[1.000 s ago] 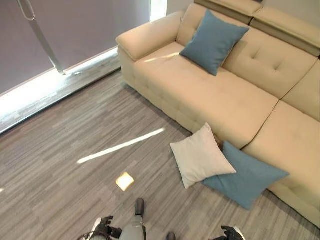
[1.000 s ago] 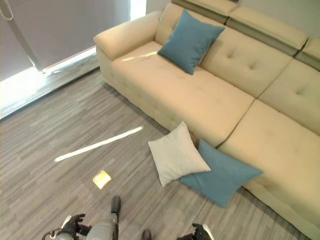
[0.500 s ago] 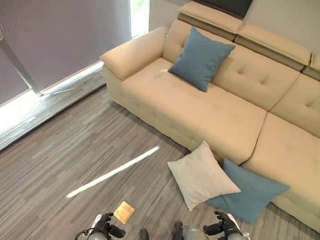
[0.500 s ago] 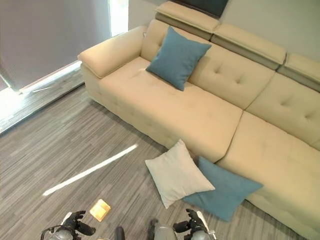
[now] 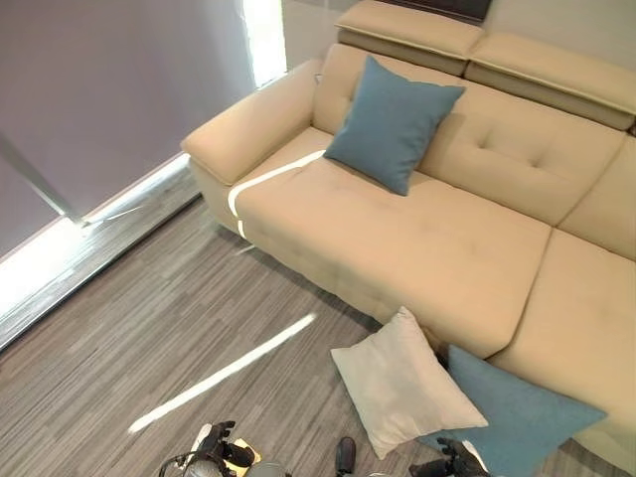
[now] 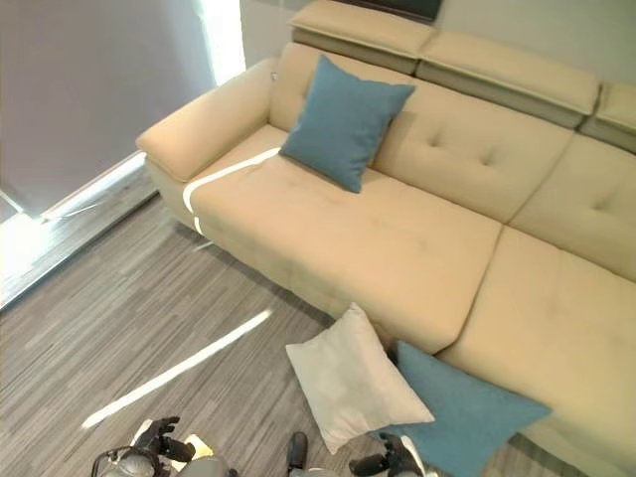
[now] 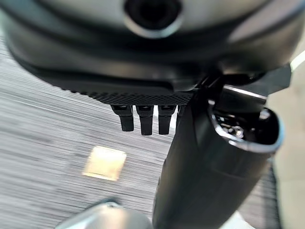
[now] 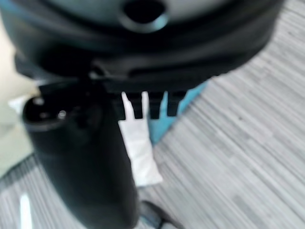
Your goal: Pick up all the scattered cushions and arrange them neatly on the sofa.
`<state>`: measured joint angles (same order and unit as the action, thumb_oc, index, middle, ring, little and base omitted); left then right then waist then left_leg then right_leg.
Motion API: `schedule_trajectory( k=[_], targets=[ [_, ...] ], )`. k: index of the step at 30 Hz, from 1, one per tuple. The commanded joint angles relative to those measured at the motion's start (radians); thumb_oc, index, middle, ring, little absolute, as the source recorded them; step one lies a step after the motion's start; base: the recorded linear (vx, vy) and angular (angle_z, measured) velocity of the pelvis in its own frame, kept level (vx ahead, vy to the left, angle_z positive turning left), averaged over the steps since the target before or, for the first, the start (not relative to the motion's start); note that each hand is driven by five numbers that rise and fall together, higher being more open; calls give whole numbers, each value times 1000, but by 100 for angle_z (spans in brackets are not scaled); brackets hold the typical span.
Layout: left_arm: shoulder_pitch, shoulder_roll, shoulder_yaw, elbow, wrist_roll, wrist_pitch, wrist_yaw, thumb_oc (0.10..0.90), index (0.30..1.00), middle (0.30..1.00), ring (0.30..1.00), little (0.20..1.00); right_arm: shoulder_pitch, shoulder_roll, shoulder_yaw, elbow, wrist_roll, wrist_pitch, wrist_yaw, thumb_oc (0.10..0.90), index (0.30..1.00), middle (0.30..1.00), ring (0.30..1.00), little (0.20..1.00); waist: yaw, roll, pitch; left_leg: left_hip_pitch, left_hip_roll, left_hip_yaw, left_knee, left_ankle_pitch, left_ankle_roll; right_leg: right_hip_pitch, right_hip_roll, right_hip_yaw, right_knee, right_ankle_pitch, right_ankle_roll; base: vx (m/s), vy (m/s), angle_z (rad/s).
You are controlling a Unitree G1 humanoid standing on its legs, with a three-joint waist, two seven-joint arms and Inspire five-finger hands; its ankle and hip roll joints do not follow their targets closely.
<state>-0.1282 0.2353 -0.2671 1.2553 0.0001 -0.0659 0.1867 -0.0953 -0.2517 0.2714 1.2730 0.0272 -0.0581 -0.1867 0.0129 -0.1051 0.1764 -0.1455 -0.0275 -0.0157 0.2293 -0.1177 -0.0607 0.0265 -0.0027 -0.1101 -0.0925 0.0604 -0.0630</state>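
One blue cushion [image 5: 393, 124] leans upright against the back of the beige sofa [image 5: 417, 234], while a white cushion [image 5: 402, 396] and a second blue cushion [image 5: 517, 422] lie overlapping on the grey wood-grain floor [image 5: 149, 338] at its foot, not yet collected. The left hand [image 5: 221, 459] and right hand [image 5: 447, 465] hang low, fingers relaxed, grasping nothing. Sunlight streaks the floor beside a curtained window [image 5: 109, 89].
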Motion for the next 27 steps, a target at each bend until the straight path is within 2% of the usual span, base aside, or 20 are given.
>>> schedule_trajectory(
  k=[1,3,4,7,8,12,13,17,18,19,20,21,22,24,25,26,27],
  targets=[
    [-13,-12,-24,37,-17,-21,10,800,900,900,900,900,20,-42,6,2,16,-11,-36,800,900,900,900,900,46,21,9,-12,-44,-179,-92,79,14,18,-1,38,61,-79,128,146,68,-79],
    [-9,-20,-22,53,-15,-23,2,800,900,900,900,900,17,-56,7,7,3,-12,-40,800,900,900,900,900,56,39,7,-15,-73,-297,-138,104,9,27,20,108,65,-91,134,166,138,-143],
    [-1,-22,-20,61,-9,-20,-1,800,900,900,900,900,21,-55,5,6,0,-10,-38,800,900,900,900,900,56,43,-2,7,-62,-296,-157,108,13,27,21,117,66,-94,136,173,192,-143],
    [12,-19,-19,62,4,-18,-4,800,900,900,900,900,26,-52,4,3,-6,-10,-39,800,900,900,900,900,51,44,-14,31,-55,-274,-174,107,23,19,10,136,78,-94,142,106,162,-84],
    [15,-14,-20,59,13,-18,-5,800,900,900,900,900,27,-50,-1,-3,-4,-10,-34,800,900,900,900,900,45,44,-23,47,-48,-239,-189,105,35,9,-3,151,94,-97,152,120,227,-46],
    [10,-4,-22,47,18,-18,-4,800,900,900,900,900,27,-43,-1,-7,-3,-4,-32,800,900,900,900,900,45,45,-23,58,-49,-194,-188,95,55,-19,-22,179,134,-92,169,44,218,-67],
    [4,4,-22,36,14,-20,0,800,900,900,900,900,24,-39,1,-14,0,0,-29,800,900,900,900,900,41,46,-20,65,-54,-170,-190,88,70,-49,-31,192,160,-79,186,-7,123,-78],
    [-3,11,-22,28,8,-21,4,800,900,900,900,900,12,-35,0,-20,-1,3,-31,800,900,900,900,900,47,51,-13,70,-53,-136,-205,85,81,-83,-48,180,176,-61,209,-49,154,-61],
    [-2,16,-19,24,-1,-20,5,800,900,900,900,900,0,-37,2,-27,-13,1,-37,800,900,900,900,900,79,59,0,82,-35,-90,-220,82,79,-97,-97,19,191,-55,212,-60,52,-98],
    [-2,16,-18,24,-1,-20,5,800,900,900,900,900,0,-37,2,-27,-13,1,-37,800,900,900,900,900,78,59,-2,79,-36,-91,-221,84,79,-100,-97,18,190,-53,212,-99,93,-109],
    [0,19,-13,21,-6,-18,0,800,900,900,900,900,-5,-40,5,-29,-23,-4,-40,800,900,900,900,900,101,66,-7,86,-20,-51,-241,87,74,-86,-139,-175,206,-74,195,-45,67,-105],
    [3,22,-8,22,-5,-16,-1,800,900,900,900,900,-9,-42,8,-29,-29,-6,-41,800,900,900,900,900,110,67,-9,93,-13,-27,-246,85,74,-78,-151,-251,225,-86,190,-43,66,-109],
    [3,22,-8,22,-5,-16,-1,800,900,900,900,900,-9,-42,8,-30,-30,-6,-41,800,900,900,900,900,110,67,-8,94,-13,-28,-247,86,74,-77,-151,-251,227,-87,190,-19,42,-107],
    [9,27,4,22,-3,-18,-5,800,900,900,900,900,-12,-42,16,-33,-38,-10,-43,800,900,900,900,900,130,60,-18,99,-11,19,-254,83,70,-47,-158,-344,209,-97,194,-25,-9,-50],
    [14,30,6,20,-1,-19,-4,800,900,900,900,900,-9,-43,26,-39,-43,-9,-47,800,900,900,900,900,140,52,-18,110,-11,44,-257,84,67,-30,-150,-351,170,-93,194,-9,-69,-46],
    [16,31,6,19,0,-20,-2,800,900,900,900,900,-9,-44,29,-42,-41,-10,-45,800,900,900,900,900,136,51,-21,110,-11,47,-263,85,66,-38,-135,-319,160,-93,190,1,-64,-60],
    [16,31,6,19,0,-20,-2,800,900,900,900,900,-9,-44,29,-42,-41,-10,-45,800,900,900,900,900,136,51,-21,110,-11,48,-264,85,66,-39,-135,-318,160,-93,190,3,-72,-54]
  ],
)
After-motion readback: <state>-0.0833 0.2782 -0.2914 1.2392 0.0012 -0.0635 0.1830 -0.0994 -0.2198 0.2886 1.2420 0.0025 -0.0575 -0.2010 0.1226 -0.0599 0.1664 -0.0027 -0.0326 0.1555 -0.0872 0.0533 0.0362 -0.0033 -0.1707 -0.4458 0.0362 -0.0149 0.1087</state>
